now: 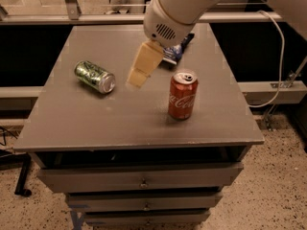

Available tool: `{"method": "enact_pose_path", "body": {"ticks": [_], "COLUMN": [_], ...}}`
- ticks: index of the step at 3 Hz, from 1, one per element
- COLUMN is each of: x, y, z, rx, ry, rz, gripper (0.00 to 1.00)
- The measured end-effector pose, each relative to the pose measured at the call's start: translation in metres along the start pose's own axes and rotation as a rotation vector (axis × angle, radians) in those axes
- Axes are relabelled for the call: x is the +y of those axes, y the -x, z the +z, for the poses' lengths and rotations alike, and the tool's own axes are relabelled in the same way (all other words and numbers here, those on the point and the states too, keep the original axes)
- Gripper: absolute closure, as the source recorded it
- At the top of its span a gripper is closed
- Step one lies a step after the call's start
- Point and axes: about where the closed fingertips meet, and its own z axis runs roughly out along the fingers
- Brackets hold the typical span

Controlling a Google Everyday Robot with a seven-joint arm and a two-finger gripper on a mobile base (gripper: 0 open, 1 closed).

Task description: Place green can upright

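Note:
The green can (pixel 94 76) lies on its side on the left part of the grey table top (pixel 96 123), its silver end facing right and toward the front. My gripper (pixel 136 79) hangs from the white arm (pixel 177 8) above the table's middle, a short way to the right of the green can and not touching it. It holds nothing.
A red Coca-Cola can (pixel 183 96) stands upright to the right of the gripper. A blue snack bag (pixel 175 52) lies behind it, partly hidden by the arm. The table has drawers (pixel 144 181) below its front edge. A cable (pixel 278 56) hangs at the right.

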Motion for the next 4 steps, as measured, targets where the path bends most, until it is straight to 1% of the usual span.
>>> {"method": "enact_pose_path", "body": {"ticks": [1, 2, 3, 4], "x": [0.008, 0.008, 0.007, -0.007], "y": [0.029, 0.068, 0.094, 0.098], "z": [0.022, 0.051, 0.095, 0.139], "rx": [-0.085, -0.140, -0.100, -0.021], "ry": [0.036, 0.047, 0.044, 0.024], "rz": [0.004, 0.012, 0.030, 0.057], "gripper": [0.00, 0.00, 0.00, 0.00]}}
